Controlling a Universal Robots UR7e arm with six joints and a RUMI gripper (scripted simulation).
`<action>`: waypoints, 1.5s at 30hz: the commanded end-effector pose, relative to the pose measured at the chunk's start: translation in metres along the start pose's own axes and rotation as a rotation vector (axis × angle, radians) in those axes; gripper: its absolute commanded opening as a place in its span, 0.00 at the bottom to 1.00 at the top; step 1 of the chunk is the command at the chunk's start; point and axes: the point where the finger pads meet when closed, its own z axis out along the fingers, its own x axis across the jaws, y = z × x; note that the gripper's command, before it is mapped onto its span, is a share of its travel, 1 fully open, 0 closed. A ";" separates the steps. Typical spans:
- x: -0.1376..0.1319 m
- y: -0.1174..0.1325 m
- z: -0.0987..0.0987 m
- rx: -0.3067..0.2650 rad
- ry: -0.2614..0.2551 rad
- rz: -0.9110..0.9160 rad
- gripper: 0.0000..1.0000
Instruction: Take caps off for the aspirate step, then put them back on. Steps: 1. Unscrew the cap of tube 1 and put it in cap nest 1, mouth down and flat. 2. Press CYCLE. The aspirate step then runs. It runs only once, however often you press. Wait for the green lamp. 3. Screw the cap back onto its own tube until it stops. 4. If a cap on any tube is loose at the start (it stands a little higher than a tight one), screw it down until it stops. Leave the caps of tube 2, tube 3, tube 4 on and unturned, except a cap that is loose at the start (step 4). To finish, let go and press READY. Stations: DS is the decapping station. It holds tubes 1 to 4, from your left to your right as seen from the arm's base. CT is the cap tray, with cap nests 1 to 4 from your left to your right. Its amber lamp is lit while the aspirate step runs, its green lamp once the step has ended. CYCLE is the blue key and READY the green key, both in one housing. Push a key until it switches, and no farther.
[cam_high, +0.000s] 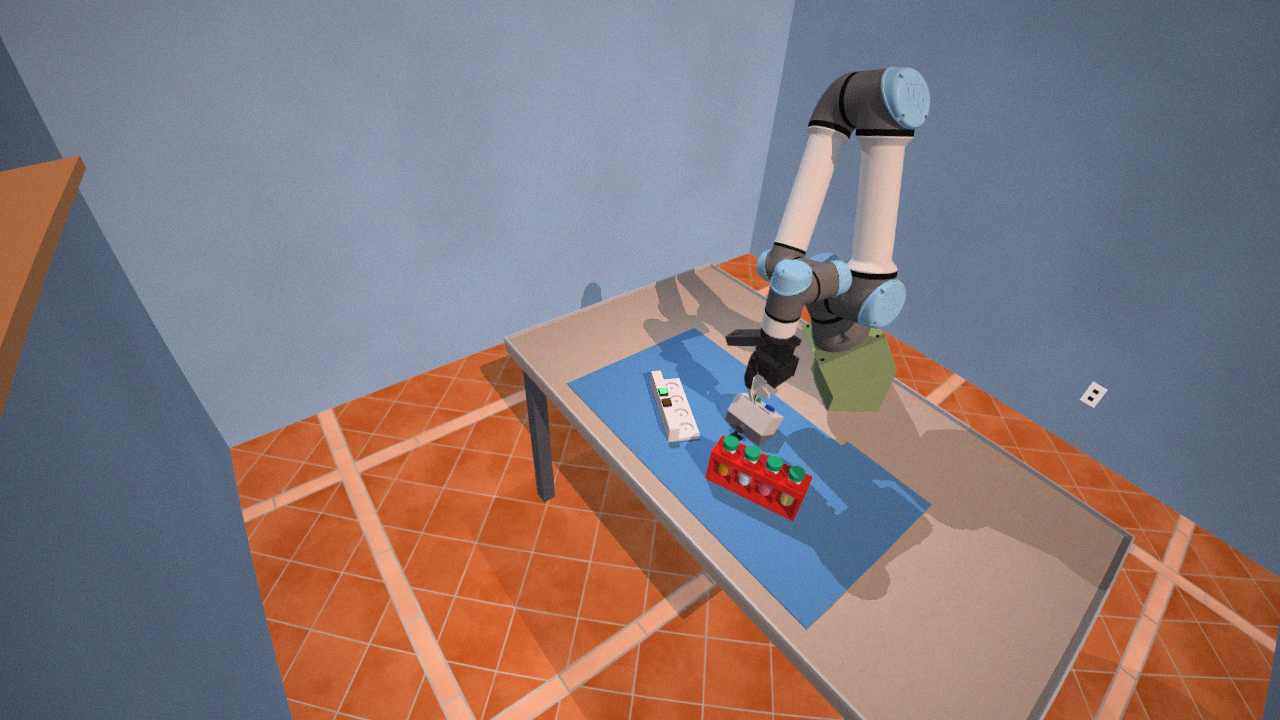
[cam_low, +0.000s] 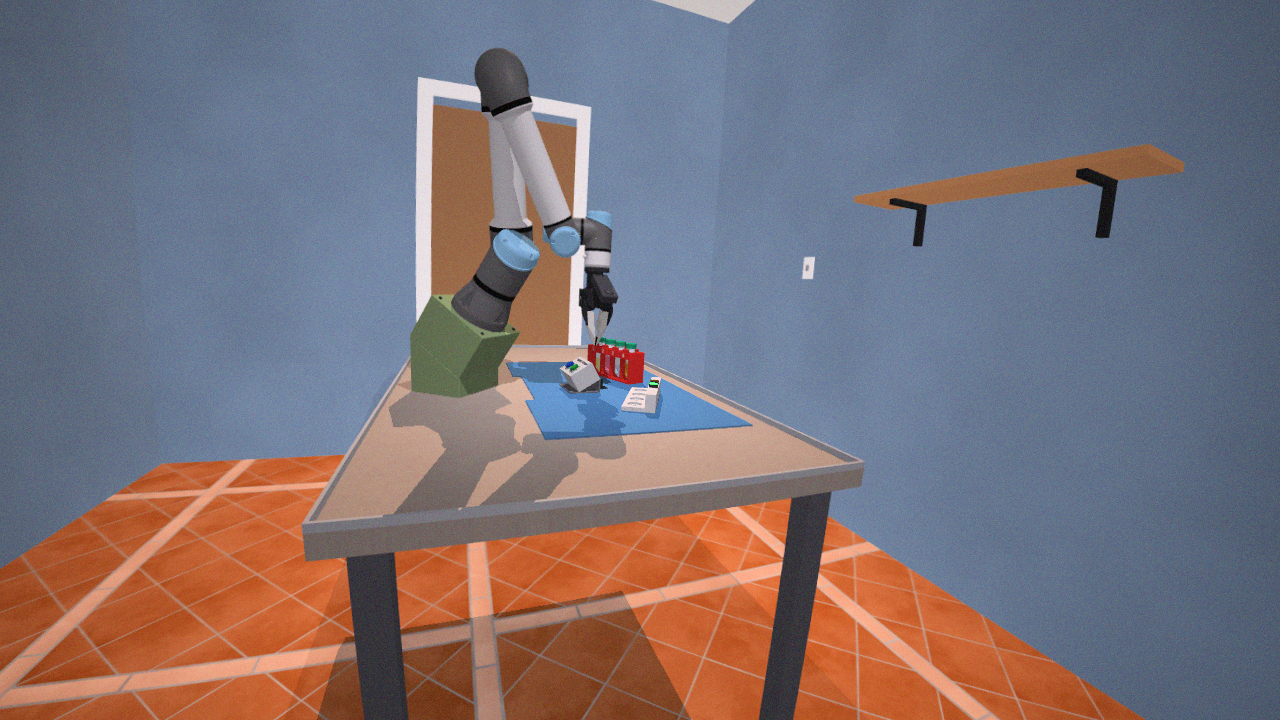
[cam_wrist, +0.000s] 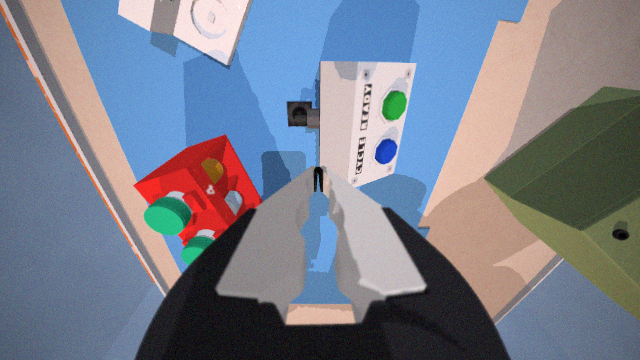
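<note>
My gripper (cam_high: 759, 394) (cam_low: 596, 341) (cam_wrist: 317, 168) is shut and empty, fingers pointing down, above and beside the key housing (cam_high: 753, 419) (cam_wrist: 337, 120). The green READY key (cam_wrist: 394, 105) and blue CYCLE key (cam_wrist: 385, 151) are in view, apart from the fingertips. The red decapping station (cam_high: 713, 464) (cam_low: 634, 368) (cam_wrist: 200, 152) holds tubes 1 to 4, each with a green cap on. Small differences in cap height cannot be told. The white cap tray (cam_high: 673, 422) (cam_wrist: 227, 47) shows no cap in its nests. Its green lamp (cam_high: 663, 391) (cam_low: 654, 382) is lit; its amber lamp (cam_high: 666, 402) is dark.
A small dark block (cam_wrist: 299, 114) sticks out from the housing's side, towards the tray. The green arm base (cam_high: 854, 380) (cam_low: 456, 353) (cam_wrist: 565, 170) stands behind the housing. The blue mat (cam_high: 805, 591) lies under the stations. A raised rim runs along the table edge.
</note>
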 end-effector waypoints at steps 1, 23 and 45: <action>0.040 -0.019 0.013 -0.009 -0.006 -0.001 0.00; 0.072 -0.032 0.024 -0.009 -0.006 -0.001 0.00; 0.070 -0.032 0.033 -0.030 0.092 -0.001 0.00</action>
